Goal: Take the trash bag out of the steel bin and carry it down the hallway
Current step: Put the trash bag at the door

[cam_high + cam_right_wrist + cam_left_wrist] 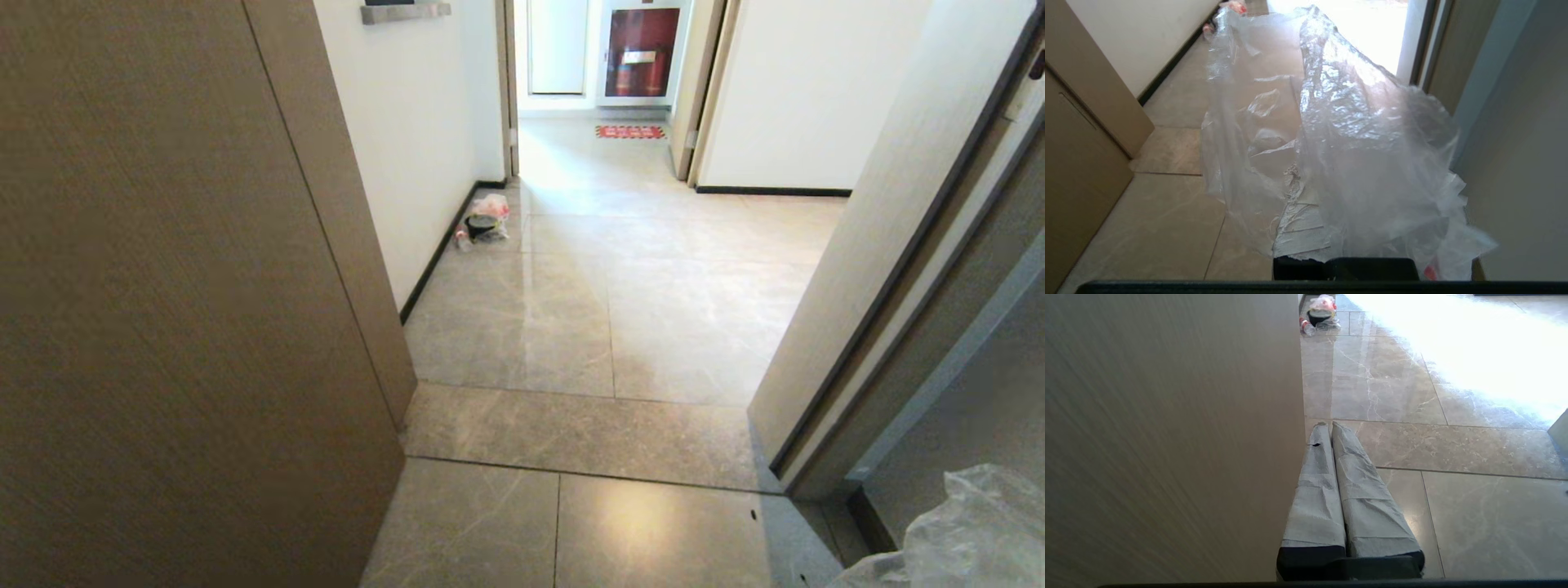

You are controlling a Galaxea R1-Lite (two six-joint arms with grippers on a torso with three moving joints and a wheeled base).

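One clear trash bag (1363,134) drapes over one pincer (1306,216); a second pincer (1329,428) carries nothing. One heap of rubbish (483,222) sits by the hallway (653,269) wall, and one red mat (629,131) lies beyond.

Grey marbled floor tiles (653,310) with pale veins line the hallway, between white walls (408,122) edged with dark skirting (437,253). A brown wood-grain panel (163,327) fills the left. The trash bag (1355,155) is clear and colourless. Far off lie a red patterned mat (629,131) and a red cabinet (642,52).
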